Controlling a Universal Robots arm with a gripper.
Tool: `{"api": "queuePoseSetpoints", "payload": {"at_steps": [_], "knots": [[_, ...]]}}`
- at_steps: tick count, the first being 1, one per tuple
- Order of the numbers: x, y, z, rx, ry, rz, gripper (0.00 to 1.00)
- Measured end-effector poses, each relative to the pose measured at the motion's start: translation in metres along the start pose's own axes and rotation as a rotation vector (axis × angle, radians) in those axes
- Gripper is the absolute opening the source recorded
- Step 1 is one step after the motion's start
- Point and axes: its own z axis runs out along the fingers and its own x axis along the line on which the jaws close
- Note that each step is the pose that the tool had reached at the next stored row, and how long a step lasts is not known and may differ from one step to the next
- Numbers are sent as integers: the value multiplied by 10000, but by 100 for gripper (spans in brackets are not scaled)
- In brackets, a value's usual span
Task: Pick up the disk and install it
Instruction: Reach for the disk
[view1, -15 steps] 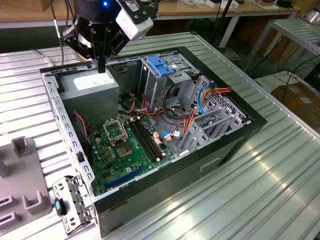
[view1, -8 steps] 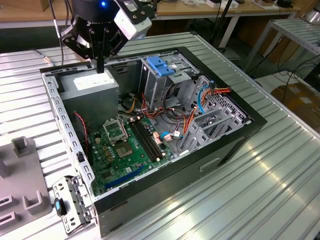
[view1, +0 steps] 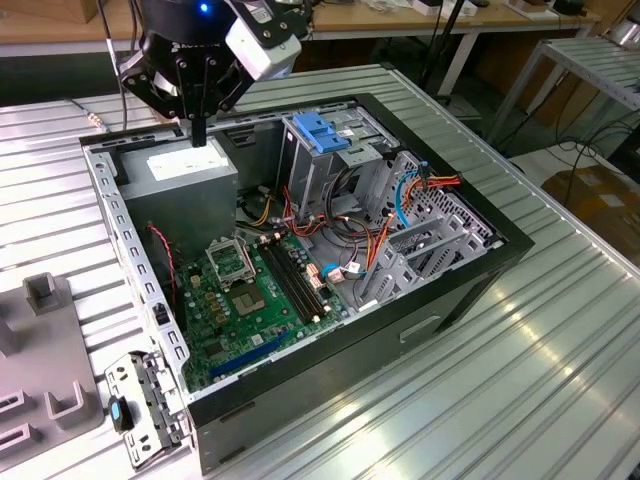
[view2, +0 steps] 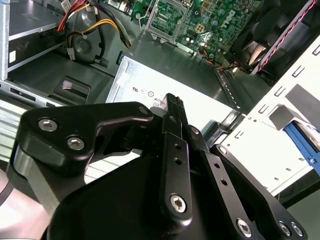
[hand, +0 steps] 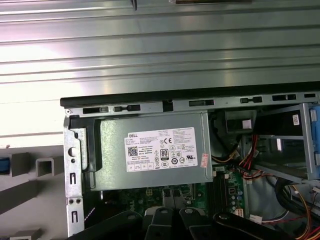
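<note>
Above the power supply (view1: 188, 168), closed fingers (view2: 173, 117)

The exterior view looks down slantwise onto the open black computer case (view1: 455, 300). Both wrist views hang close above its grey metal power-supply box (view1: 190, 168) (view2: 175, 65) (hand: 150, 150), the second wrist view past the black gripper (view2: 172, 102).

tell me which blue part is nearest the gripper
The light-blue latch plate atop the drive cage; the small blue piece on the loose bracket lies far from the gripper.

the fingers (view1: 199, 130) point straight down, pressed together with nothing held between them.
</note>
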Motion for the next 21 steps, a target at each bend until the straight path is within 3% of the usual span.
{"api": "queuePoseSetpoints", "payload": {"at_steps": [21], "knots": [[53, -4, -2, 1, 0, 0, 11]]}}
